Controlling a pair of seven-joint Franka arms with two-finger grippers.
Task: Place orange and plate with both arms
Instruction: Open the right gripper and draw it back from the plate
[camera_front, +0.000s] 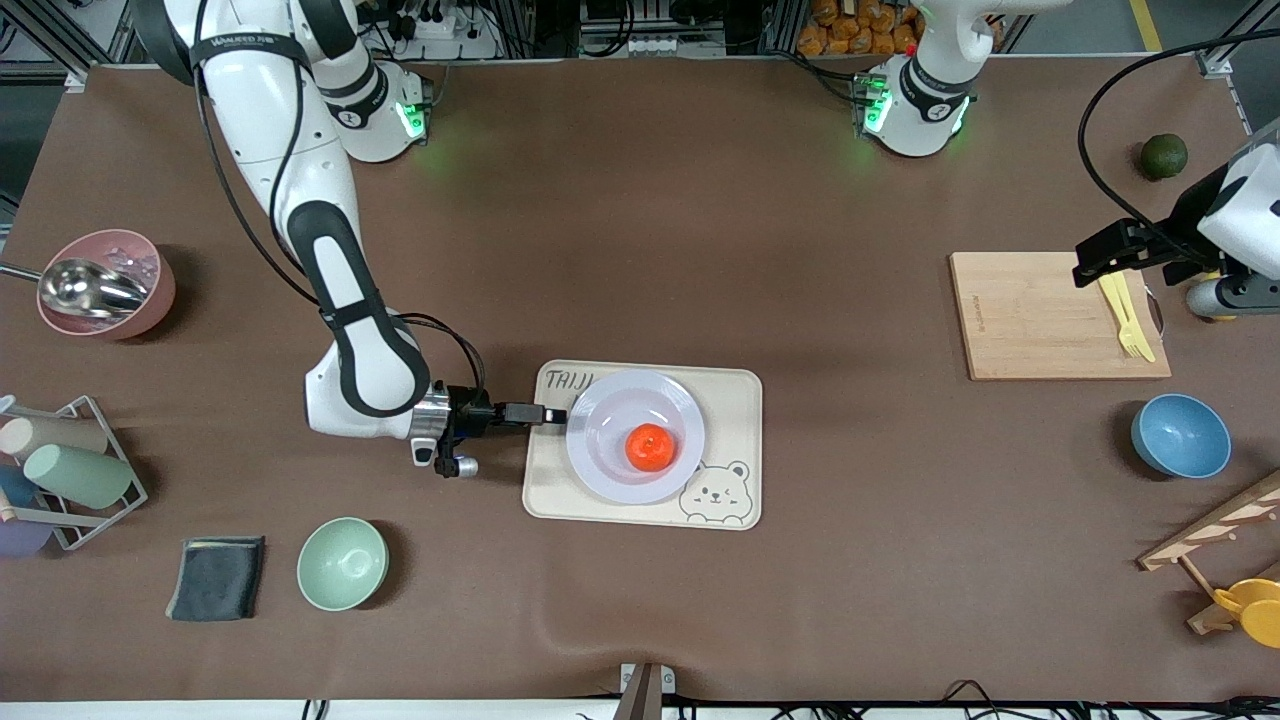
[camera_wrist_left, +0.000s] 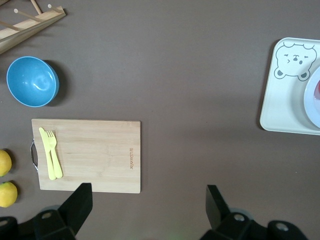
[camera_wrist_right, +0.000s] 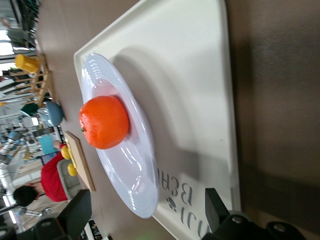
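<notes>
Now the right gripper (camera_front: 556, 415), fingers spread, sits at the plate (camera_front: 612, 468)'s rim; whether a finger touches it is unclear. The orange (camera_front: 649, 446) rests in the plate, on the bear tray (camera_front: 735, 390). Dragging the rim could roll the fruit. The left gripper (camera_wrist_left: 147, 200) waits, spread, over the cutting board (camera_wrist_left: 95, 150).

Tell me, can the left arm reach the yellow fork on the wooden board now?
Probably yes. The left hand hangs open over the board, and nothing covers the fork.
</notes>
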